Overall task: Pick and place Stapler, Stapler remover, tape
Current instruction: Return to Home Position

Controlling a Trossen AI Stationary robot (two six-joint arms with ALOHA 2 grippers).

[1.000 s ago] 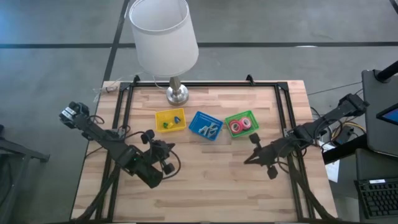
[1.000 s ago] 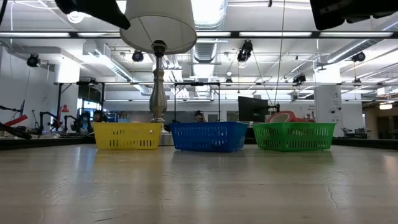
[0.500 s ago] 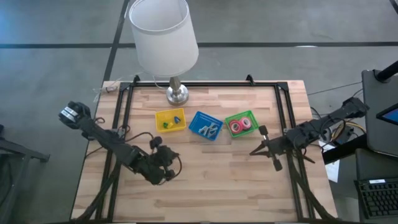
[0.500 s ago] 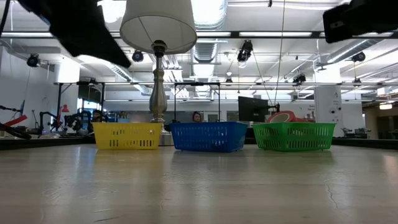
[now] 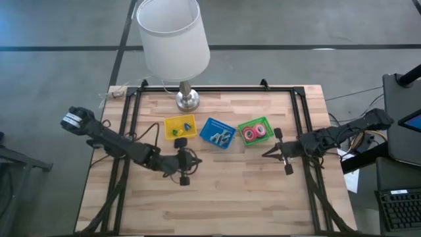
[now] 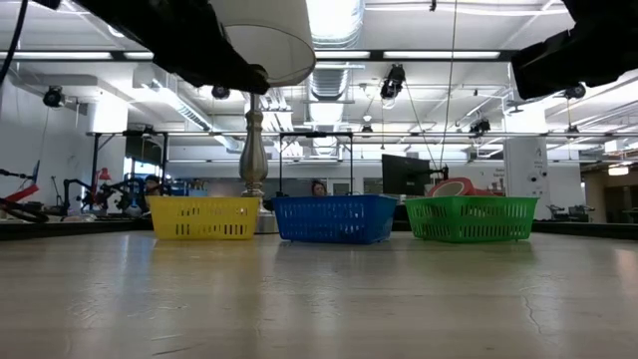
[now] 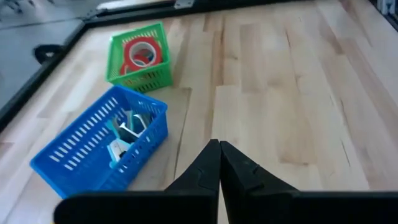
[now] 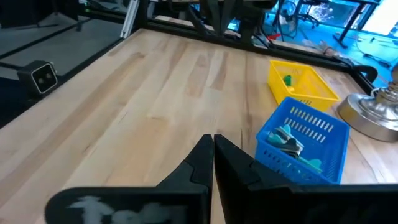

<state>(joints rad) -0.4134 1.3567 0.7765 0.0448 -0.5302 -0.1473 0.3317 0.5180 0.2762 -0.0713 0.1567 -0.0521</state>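
Since 1.0 s ago: left gripper [image 7: 219, 148] has shifted a little to the right in the high view and now sits just below the yellow bin [image 5: 179, 135] and blue bin [image 7: 93, 162]. Right gripper [image 8: 212, 142] has risen a little in frame and is now beside the green bin [image 7: 140, 78], right of it. Bins and their contents unchanged.

Grippers:
- Left: fingers pressed together, nothing between them (left wrist view). Faces the blue and green bins.
- Right: fingers pressed together, nothing between them (right wrist view). Faces the blue and yellow bins, with the lamp [image 5: 172, 39] base beyond.

Task items:
- Tape [image 7: 142, 55]: red rolls with pale centres lie inside the green bin, right of centre in the high view. Two can be seen. In the low view a red edge shows above the green rim.
- Blue bin: pale and dark pieces, kind not clear.
- Yellow bin: small green and blue pieces, kind not clear.

Layout: bins stand in a row, yellow, blue, green from left to right, below the lamp. Both arms show in the low view only as dark shapes in the upper corners.
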